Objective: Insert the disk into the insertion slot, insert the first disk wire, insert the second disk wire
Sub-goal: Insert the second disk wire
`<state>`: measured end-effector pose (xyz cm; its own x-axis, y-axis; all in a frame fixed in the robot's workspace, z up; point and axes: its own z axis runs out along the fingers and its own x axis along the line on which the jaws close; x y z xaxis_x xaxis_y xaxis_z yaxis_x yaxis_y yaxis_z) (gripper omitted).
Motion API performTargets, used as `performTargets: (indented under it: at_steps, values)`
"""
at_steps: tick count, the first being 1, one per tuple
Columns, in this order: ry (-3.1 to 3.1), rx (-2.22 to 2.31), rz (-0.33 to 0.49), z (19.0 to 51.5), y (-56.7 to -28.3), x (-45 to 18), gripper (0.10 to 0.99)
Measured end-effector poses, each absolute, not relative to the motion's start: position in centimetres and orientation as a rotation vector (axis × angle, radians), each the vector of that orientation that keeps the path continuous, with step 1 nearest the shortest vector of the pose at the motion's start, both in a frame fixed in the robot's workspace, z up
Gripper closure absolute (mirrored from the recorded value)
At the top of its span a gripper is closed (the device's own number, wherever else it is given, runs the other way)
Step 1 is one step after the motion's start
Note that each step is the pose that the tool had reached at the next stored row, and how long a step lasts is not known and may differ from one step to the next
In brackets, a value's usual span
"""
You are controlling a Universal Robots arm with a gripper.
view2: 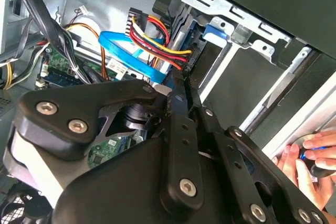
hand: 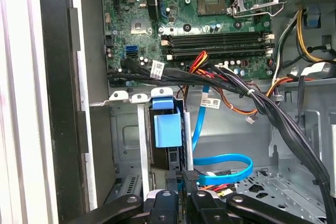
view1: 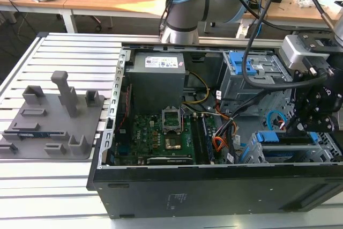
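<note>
The disk (view1: 278,137), in its bright blue carrier (hand: 167,129), sits inside the insertion slot (view1: 323,144), the low grey cage at the case's front corner on the exterior view's right. The first disk wire (view2: 157,40), a red, orange and black bundle, runs to a black plug at the disk's edge. The second disk wire (hand: 223,165), a light-blue flat cable (view2: 123,50), loops beside it. My gripper (hand: 182,177) hangs over the disk's connector edge (view1: 298,127). Its fingers (view2: 181,95) are pressed together on the blue cable's dark plug end.
The open case holds the motherboard (view1: 161,132), the grey power supply (view1: 157,79) and a taller cage with a blue latch (view1: 241,65). Thick black cables (hand: 220,80) cross near the slot. A grey fixture plate (view1: 53,116) lies beside the case. A person's hand (view2: 307,156) rests nearby.
</note>
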<state>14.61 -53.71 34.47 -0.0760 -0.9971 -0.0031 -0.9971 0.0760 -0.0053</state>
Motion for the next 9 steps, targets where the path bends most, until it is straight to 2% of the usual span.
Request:
performTargets:
  at_steps: [9]
  values:
    - [2.302, -2.133, -0.007, 35.09, -53.50, 14.57, 0.925]
